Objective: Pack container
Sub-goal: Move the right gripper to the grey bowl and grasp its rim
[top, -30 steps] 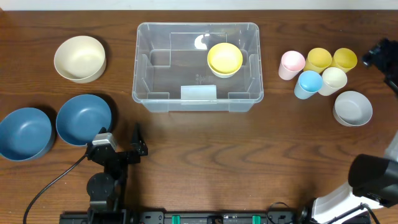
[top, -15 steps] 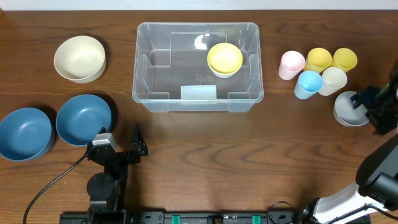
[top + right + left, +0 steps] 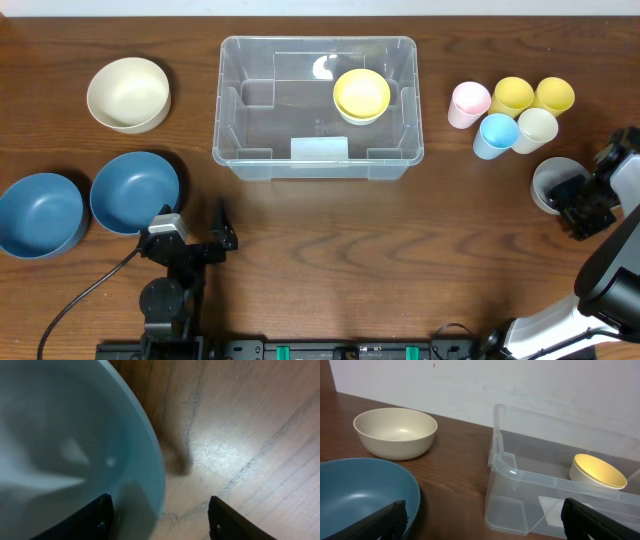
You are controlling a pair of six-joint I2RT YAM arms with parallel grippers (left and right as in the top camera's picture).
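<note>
while right gripper gapes astride grey bowl rim | left gripper spread | 5 cups | 2 blue bowls

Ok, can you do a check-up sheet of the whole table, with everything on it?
Surface: brown wooden table.
Job's things: clear container holds a yellow bowl; outside: cream bowl, blue bowl, second blue bowl, grey bowl, pink cup, yellow cup, second yellow cup, blue cup, cream cup.
Clutter: nothing seen.
Grippers: left gripper open and empty; right gripper open, astride the grey bowl's rim.
Cables: black cable near the left gripper.
Surroundings: white wall behind.
</note>
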